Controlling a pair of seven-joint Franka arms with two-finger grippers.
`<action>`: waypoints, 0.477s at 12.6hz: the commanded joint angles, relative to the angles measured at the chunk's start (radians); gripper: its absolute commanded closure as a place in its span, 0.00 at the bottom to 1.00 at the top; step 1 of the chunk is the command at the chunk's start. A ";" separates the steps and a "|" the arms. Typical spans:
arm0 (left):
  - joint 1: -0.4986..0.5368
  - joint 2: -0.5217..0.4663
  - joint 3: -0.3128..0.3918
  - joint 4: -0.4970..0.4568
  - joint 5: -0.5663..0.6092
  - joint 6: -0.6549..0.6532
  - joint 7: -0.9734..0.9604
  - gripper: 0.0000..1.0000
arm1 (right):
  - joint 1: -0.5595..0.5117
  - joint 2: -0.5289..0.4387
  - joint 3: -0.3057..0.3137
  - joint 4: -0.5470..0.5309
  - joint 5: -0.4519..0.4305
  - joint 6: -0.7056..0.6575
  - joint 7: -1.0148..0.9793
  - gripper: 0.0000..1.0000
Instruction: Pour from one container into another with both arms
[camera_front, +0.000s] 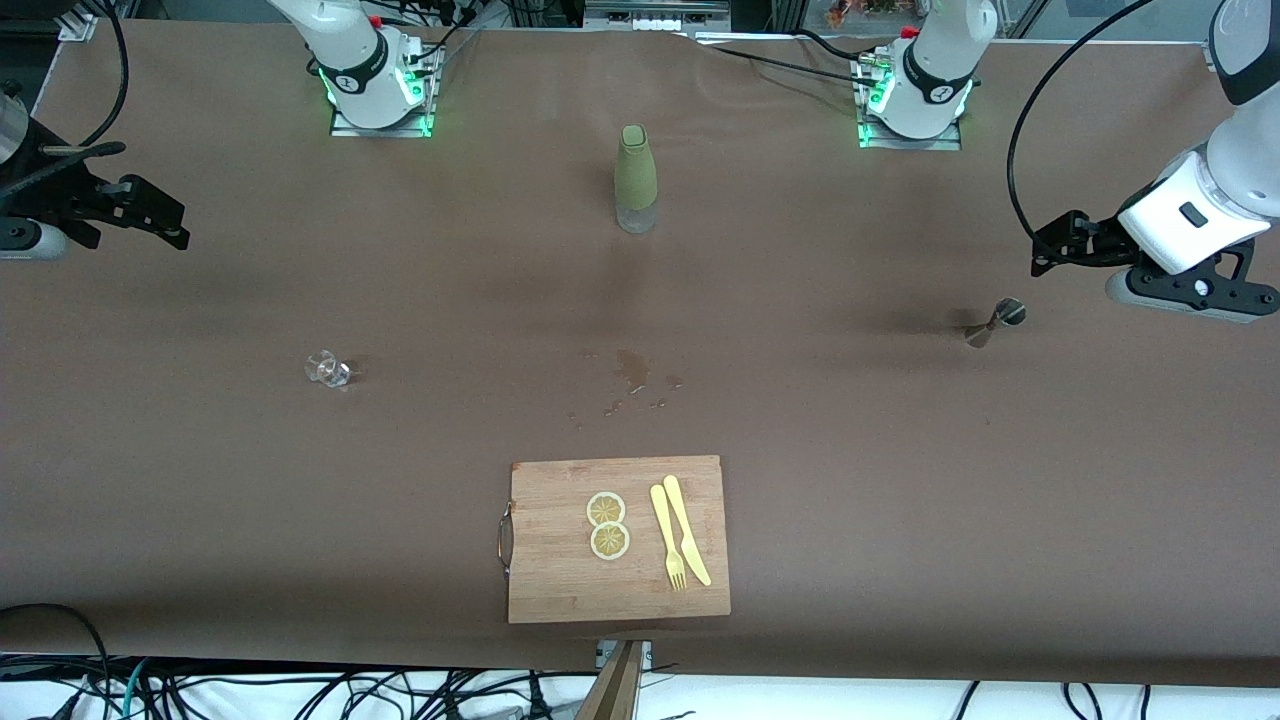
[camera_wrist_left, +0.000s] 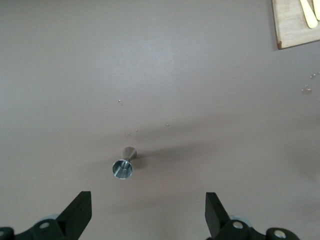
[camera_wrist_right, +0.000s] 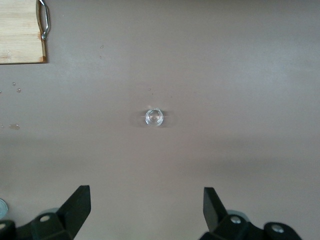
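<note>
Brown table (camera_front: 850, 450) holds, near to far, a cutting board (camera_front: 560, 580), then glass cup (camera_front: 327, 370) below the spread, empty right gripper (camera_front: 150, 215) and steel jigger (camera_front: 995, 322) just below the spread, empty left gripper (camera_front: 1060, 245), then green bottle (camera_front: 636, 180).

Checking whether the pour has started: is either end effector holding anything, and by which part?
Nothing is held. Both the left end effector and right end effector are open in the air; jigger and glass cup stand untouched.
</note>
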 joint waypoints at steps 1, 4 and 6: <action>-0.001 -0.003 -0.005 0.011 0.024 0.001 0.084 0.00 | 0.000 0.000 -0.001 0.011 0.014 -0.009 0.014 0.00; 0.011 -0.001 0.003 0.019 0.021 -0.004 0.237 0.00 | 0.001 0.000 -0.001 0.011 0.012 -0.012 0.014 0.00; 0.024 0.000 0.006 0.018 0.018 -0.004 0.302 0.00 | 0.000 0.001 -0.001 0.009 0.012 -0.014 0.009 0.00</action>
